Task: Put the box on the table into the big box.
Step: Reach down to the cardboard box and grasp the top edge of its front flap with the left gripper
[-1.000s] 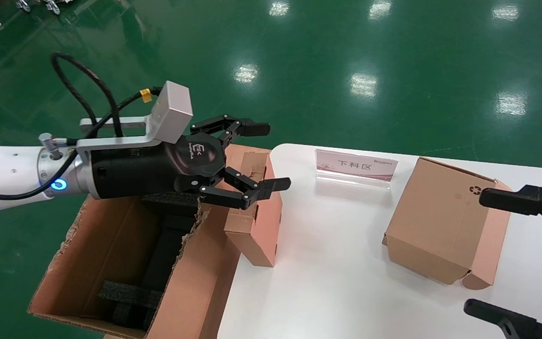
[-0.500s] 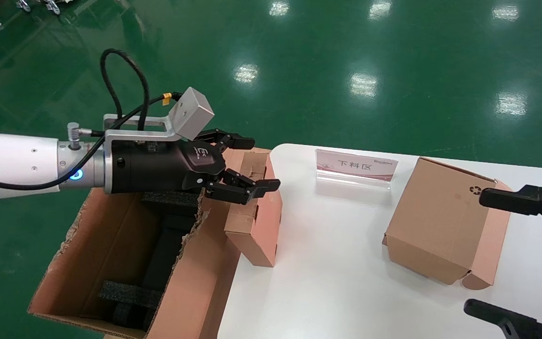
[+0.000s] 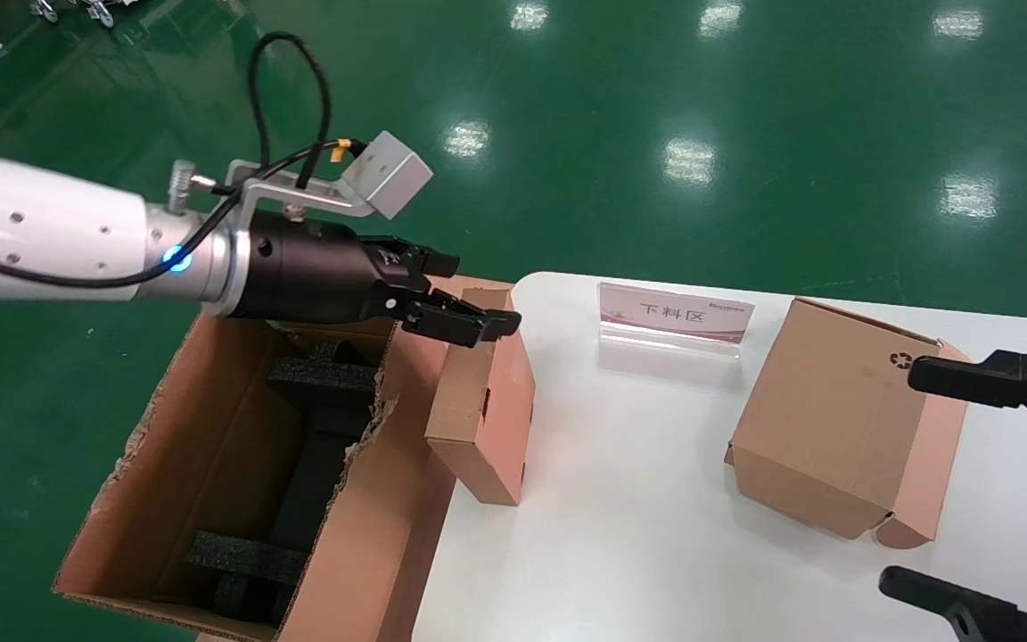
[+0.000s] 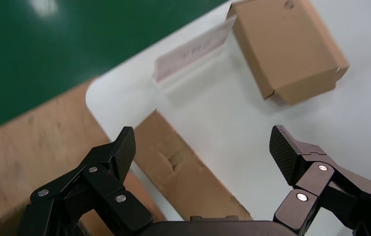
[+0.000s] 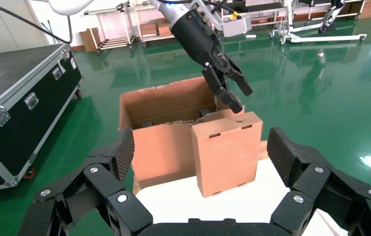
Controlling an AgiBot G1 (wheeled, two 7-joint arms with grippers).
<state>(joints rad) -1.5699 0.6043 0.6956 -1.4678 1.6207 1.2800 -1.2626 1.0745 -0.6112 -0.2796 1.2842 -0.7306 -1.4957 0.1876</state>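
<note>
The small box (image 3: 487,401) stands on its narrow side at the white table's left edge, leaning against the big box (image 3: 166,499); it also shows in the left wrist view (image 4: 183,167) and the right wrist view (image 5: 227,152). The big box, with ragged top edges and black foam inside, stands on the floor beside the table (image 5: 163,142). My left gripper (image 3: 480,294) is open and empty, hovering just above the small box's top far end (image 4: 203,142) (image 5: 242,98). My right gripper (image 3: 910,481) is open and empty at the right edge.
A second cardboard box with a recycling symbol (image 3: 843,419) sits on the table (image 3: 638,517) at the right. A pink-and-white sign stand (image 3: 674,312) is at the table's back. A black flight case (image 5: 11,108) stands on the green floor.
My left wrist has rolled and come down, so the fingers now stand one above the other over the small box's top. The boxes and right arm have not moved.
</note>
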